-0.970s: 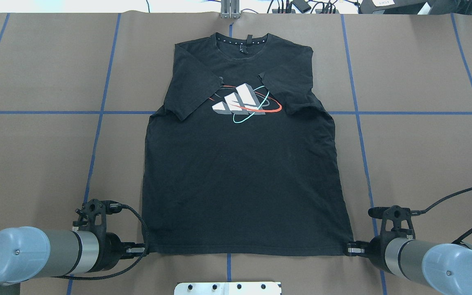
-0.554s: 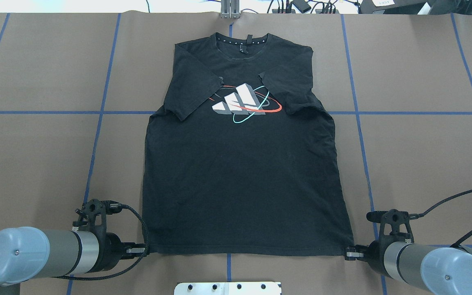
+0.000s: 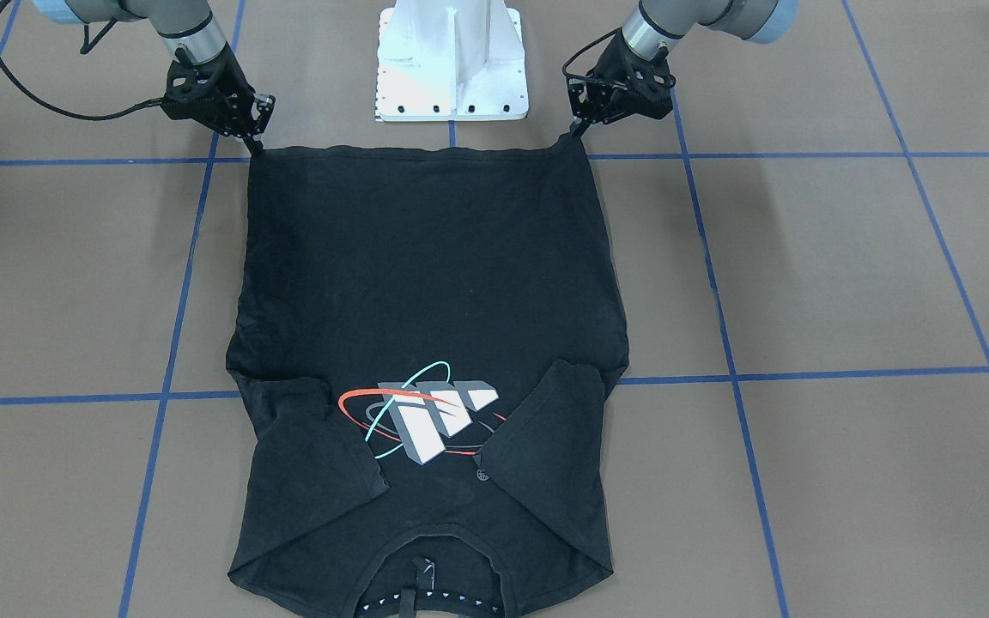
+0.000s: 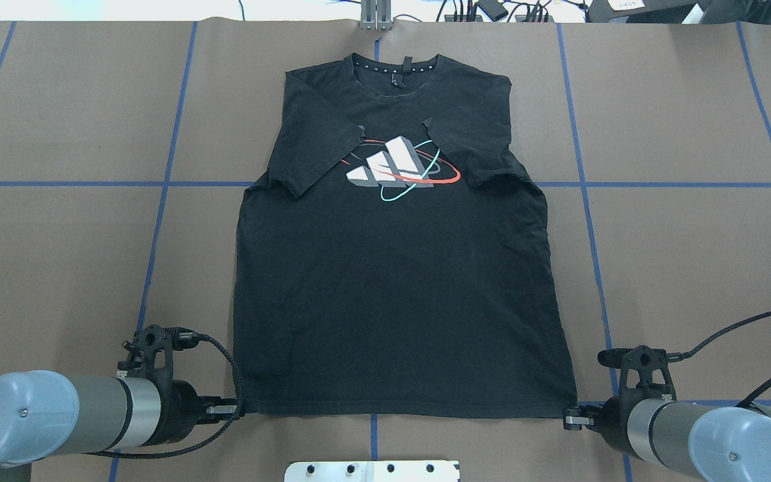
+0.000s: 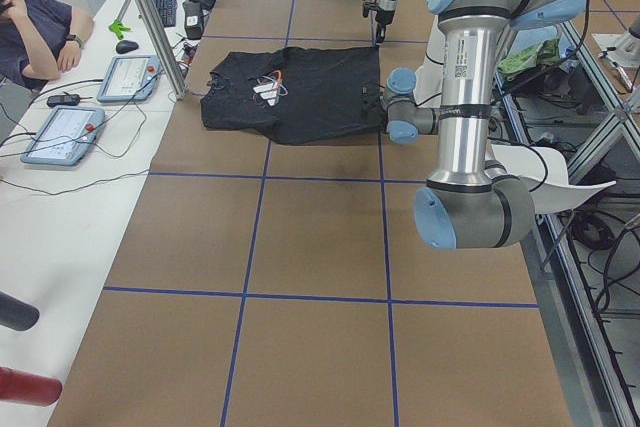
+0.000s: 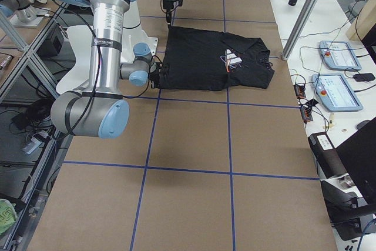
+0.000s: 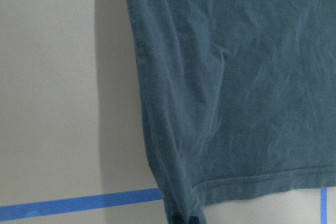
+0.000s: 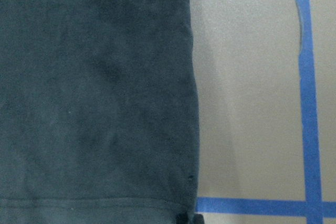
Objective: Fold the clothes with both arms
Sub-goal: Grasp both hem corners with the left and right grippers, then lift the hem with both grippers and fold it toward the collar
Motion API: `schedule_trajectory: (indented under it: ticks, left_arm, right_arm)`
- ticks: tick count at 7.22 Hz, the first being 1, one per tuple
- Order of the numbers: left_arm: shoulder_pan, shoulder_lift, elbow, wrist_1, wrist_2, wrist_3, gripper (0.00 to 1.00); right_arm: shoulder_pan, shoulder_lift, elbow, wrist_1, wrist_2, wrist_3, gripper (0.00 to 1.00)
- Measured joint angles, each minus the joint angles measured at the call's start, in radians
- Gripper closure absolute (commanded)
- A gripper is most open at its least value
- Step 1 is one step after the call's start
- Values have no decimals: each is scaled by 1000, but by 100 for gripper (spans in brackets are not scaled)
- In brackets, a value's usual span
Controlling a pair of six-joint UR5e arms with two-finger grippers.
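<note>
On the brown tabletop [image 4: 57, 268] the shirt [image 4: 392, 301] lies flat with its print [image 4: 395, 171] facing up, its collar [image 4: 393, 65] on the side away from the robot and both sleeves [image 4: 312, 147] folded in over the chest. The left gripper [image 4: 230, 407] is at the left corner of the near hem, jaws pinched closed on the fabric. The right gripper [image 4: 573, 419] is closed in the same way on the right corner. The hem runs straight between them, parallel to the tabletop's near edge.

T-shirt [image 3: 426, 283] collar partly off front view's bottom edge; left tool [image 7: 184, 219], right tool [image 8: 189, 219]: slivers in wrist views
</note>
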Motion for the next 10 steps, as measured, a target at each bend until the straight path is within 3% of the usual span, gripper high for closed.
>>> schedule_trajectory:
  ticks: [5,8,10]
  left_arm:
    - [-3,73,-249,193,-111,10,100]
    - [3,178,-373,199,-247,11,100]
    - [3,225,-440,200,-318,11,100]
  right_arm:
    - [84,-27,152,-1,273,-7,100]
    - [74,-36,285,-2,479,-8,100]
    - [77,-62,359,-4,550,-8,100]
